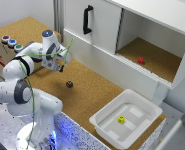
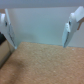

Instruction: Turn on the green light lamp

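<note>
The green light lamp (image 1: 18, 48) is a small round green-capped button on top of a wooden box (image 1: 2, 52) at the exterior view's left. It stands in a row with a blue-capped one (image 1: 12, 43) and a red-capped one (image 1: 5, 38). My gripper (image 1: 62, 65) hangs over the cork table to the exterior view's right of the box, well apart from the lamp. In the wrist view the gripper (image 2: 38, 30) is open and empty, with its fingers (image 2: 70, 29) spread wide, facing a white cabinet wall. The lamp does not show in the wrist view.
A small dark object (image 1: 69, 84) lies on the cork table (image 1: 92, 95). A white bin (image 1: 142, 125) holds a yellow block (image 1: 121, 119). The white cabinet (image 1: 102, 30) has a black handle (image 1: 87, 20) and an open compartment with a red block (image 1: 140, 60).
</note>
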